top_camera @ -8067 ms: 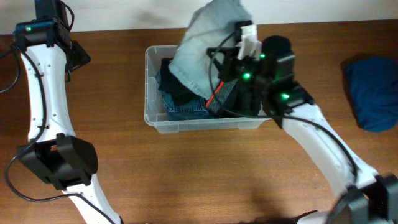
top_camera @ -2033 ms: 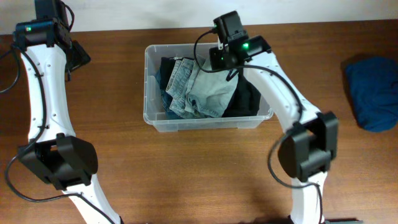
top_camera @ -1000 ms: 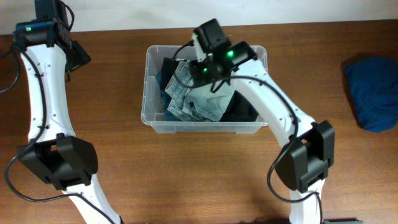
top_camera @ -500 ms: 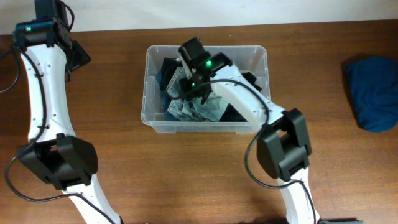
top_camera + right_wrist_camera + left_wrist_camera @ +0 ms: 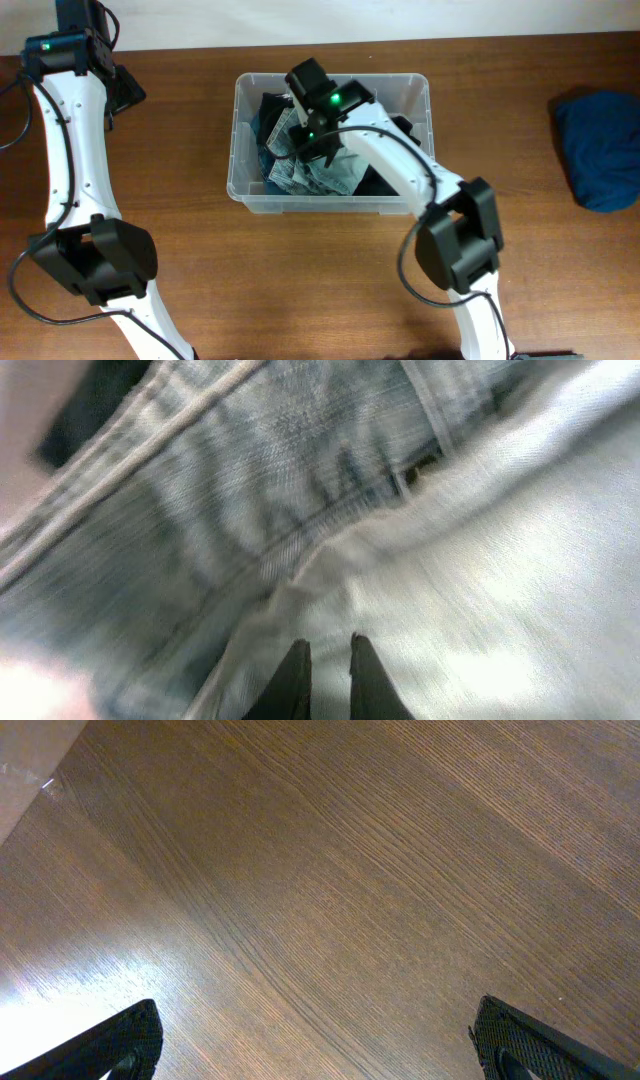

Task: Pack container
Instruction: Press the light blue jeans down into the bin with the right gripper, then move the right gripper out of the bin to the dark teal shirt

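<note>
Clear rectangular plastic container [image 5: 330,205] sits centre-rear on the brown wooden table [image 5: 300,290], holding folded clothing. Right gripper [image 5: 326,678] is inside it, over the pale blue denim garment [image 5: 320,178]; its 2 fingertips are clenched almost together, with nothing seen between them. Left gripper [image 5: 320,1045] is released wide over bare wood.

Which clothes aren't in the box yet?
The dark blue garment, lying alone on the table at far right. The pale jeans and dark clothes are inside the clear container.

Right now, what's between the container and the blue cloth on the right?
Part of the right arm, over bare wooden table between the container and the blue cloth, per the overhead view.
</note>
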`<action>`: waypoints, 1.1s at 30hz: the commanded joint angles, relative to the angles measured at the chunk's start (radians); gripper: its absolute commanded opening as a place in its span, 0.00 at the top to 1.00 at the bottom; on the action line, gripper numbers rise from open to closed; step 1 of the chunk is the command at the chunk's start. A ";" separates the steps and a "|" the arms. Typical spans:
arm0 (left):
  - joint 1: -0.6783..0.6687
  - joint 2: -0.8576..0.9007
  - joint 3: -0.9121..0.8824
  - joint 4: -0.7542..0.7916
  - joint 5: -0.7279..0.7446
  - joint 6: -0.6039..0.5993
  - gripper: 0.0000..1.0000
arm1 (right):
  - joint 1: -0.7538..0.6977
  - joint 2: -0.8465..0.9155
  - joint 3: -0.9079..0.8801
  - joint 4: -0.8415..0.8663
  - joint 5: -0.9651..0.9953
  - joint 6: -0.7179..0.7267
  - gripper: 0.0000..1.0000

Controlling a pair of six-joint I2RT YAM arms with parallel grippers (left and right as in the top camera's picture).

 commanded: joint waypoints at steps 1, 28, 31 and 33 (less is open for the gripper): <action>0.002 0.003 0.001 -0.001 -0.006 0.000 0.01 | -0.043 -0.182 0.077 -0.045 0.001 0.011 0.89; 0.002 0.003 0.001 -0.001 -0.006 0.000 0.01 | -0.974 -0.455 0.063 -0.512 0.050 0.011 0.65; 0.002 0.003 0.001 -0.001 -0.006 0.000 0.01 | -1.057 -0.455 0.058 -0.522 0.050 0.011 0.50; 0.002 0.003 0.001 -0.001 -0.006 0.000 0.01 | -1.096 -0.455 0.051 -0.513 0.050 0.011 0.39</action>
